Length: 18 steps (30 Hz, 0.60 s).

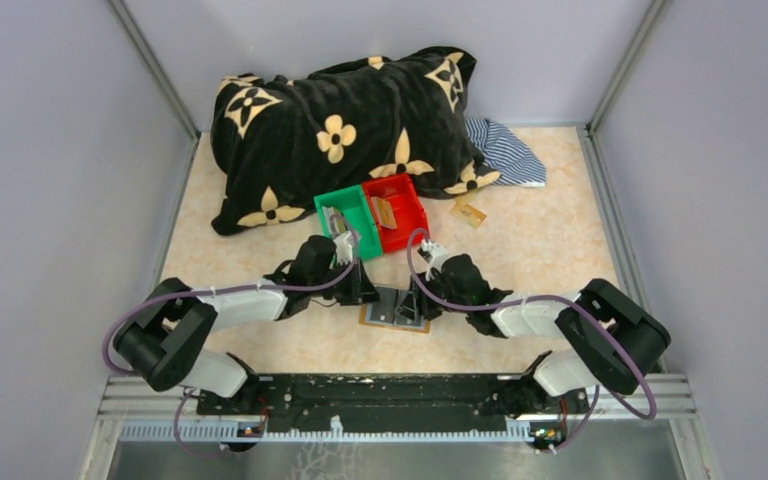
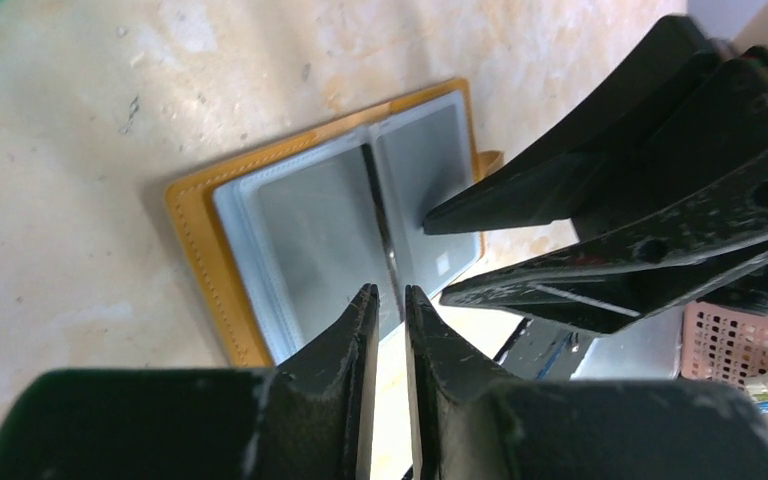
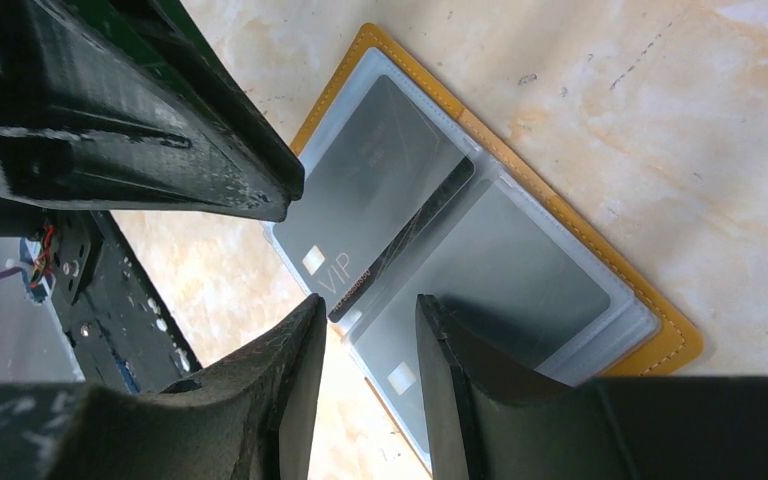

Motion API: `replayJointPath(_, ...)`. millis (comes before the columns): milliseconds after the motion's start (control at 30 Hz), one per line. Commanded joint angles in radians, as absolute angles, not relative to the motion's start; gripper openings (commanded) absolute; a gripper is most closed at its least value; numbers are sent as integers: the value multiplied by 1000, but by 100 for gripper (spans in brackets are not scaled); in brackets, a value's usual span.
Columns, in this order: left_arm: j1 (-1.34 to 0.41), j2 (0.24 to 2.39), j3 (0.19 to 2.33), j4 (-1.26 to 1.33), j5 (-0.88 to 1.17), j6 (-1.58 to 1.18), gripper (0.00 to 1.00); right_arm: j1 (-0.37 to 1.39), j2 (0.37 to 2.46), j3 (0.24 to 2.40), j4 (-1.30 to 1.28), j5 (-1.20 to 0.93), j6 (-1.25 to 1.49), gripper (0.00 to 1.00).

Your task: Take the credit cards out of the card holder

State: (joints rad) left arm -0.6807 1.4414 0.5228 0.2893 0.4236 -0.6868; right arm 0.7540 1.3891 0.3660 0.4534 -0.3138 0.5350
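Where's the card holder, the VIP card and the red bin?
card holder (image 2: 195,235), left wrist view, tan leather border
VIP card (image 3: 375,185), right wrist view, grey face
red bin (image 1: 418,208), top external view, right wall

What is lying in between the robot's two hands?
The open card holder, flat on the table; the left gripper and right gripper point at its middle from either side. The top view shows it.

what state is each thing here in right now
card holder: open flat on the table
credit cards: grey, tucked inside the holder
left claw: narrow gap at the holder's edge, grip unclear
right claw: open above the holder, holding nothing
red bin: holds a tan card
green bin: something inside, too small to tell
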Motion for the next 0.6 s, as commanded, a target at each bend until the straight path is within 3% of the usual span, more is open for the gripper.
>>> replayJointPath(0, -683, 1456, 490, 320, 403, -669, 21, 746, 1404, 353, 511, -308, 538, 39)
replayJointPath(567, -683, 1497, 428, 371, 394, -666, 20, 715, 1439, 360, 514, -307, 529, 39)
